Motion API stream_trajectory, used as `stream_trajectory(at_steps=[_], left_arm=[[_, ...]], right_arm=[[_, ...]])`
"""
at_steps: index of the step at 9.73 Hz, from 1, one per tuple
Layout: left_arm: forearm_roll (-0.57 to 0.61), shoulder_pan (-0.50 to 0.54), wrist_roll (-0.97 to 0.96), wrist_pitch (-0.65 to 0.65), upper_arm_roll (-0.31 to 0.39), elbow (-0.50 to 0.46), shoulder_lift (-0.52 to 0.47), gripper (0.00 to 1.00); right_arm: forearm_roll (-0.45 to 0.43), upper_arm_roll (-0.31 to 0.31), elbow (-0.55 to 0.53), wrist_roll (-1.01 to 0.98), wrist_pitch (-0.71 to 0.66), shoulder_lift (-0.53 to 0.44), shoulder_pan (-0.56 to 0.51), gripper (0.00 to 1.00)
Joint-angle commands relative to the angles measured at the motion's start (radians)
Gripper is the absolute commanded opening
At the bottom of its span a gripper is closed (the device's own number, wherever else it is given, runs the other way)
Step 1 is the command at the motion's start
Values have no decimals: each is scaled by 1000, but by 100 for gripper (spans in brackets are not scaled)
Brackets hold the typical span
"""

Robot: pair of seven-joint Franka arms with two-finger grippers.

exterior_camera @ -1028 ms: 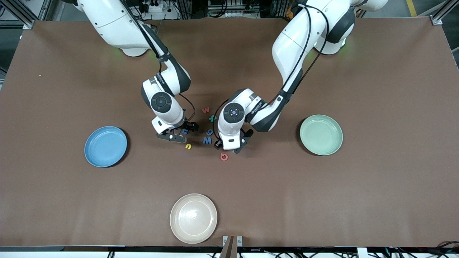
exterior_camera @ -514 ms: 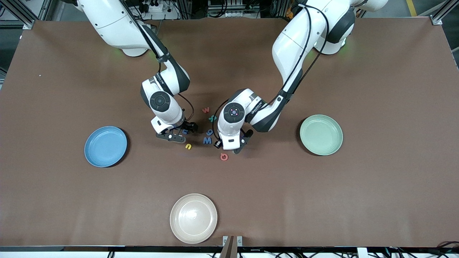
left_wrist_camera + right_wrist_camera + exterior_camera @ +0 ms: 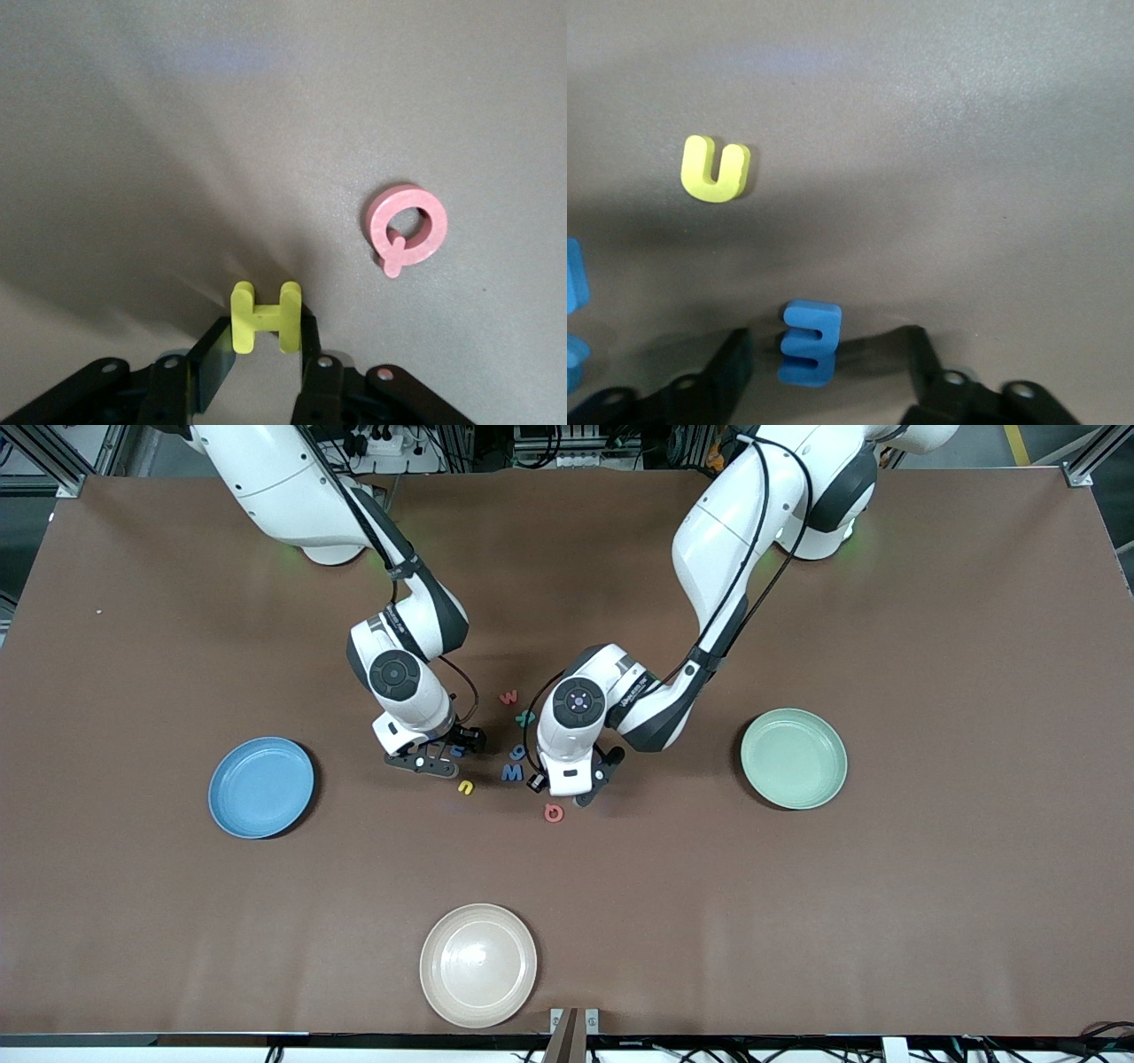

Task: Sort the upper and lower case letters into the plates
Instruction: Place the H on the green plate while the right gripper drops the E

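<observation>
The blue plate lies toward the right arm's end, the mint green plate toward the left arm's, both bare on the brown table; foam letters cluster between them; only the left wrist view shows the left gripper clenched on a yellow H beside a pink Q; the right wrist view shows the right gripper straddling a blue E, fingers apart from it, near a yellow u.

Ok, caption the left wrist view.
Left claw shut on a yellow H, pink Q lying nearby.
</observation>
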Motion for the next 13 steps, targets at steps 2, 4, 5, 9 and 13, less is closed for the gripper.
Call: stream_trajectory(at_steps=[2, 4, 5, 9, 13], left_arm=[[-27, 2, 33, -66, 1, 27, 11, 32], [-28, 16, 71, -147, -1, 24, -27, 30], [-31, 33, 109, -185, 1, 21, -46, 30], [-53, 134, 316, -354, -4, 4, -115, 26], [-36, 280, 572, -459, -2, -210, -277, 26]], right_arm=[[3, 6, -18, 0, 20, -13, -22, 0], [3, 6, -18, -3, 17, -23, -27, 0], [3, 6, -18, -4, 8, -34, -31, 0], [3, 4, -16, -128, -106, -118, -144, 0], [-16, -8, -7, -471, -226, -151, -365, 0]])
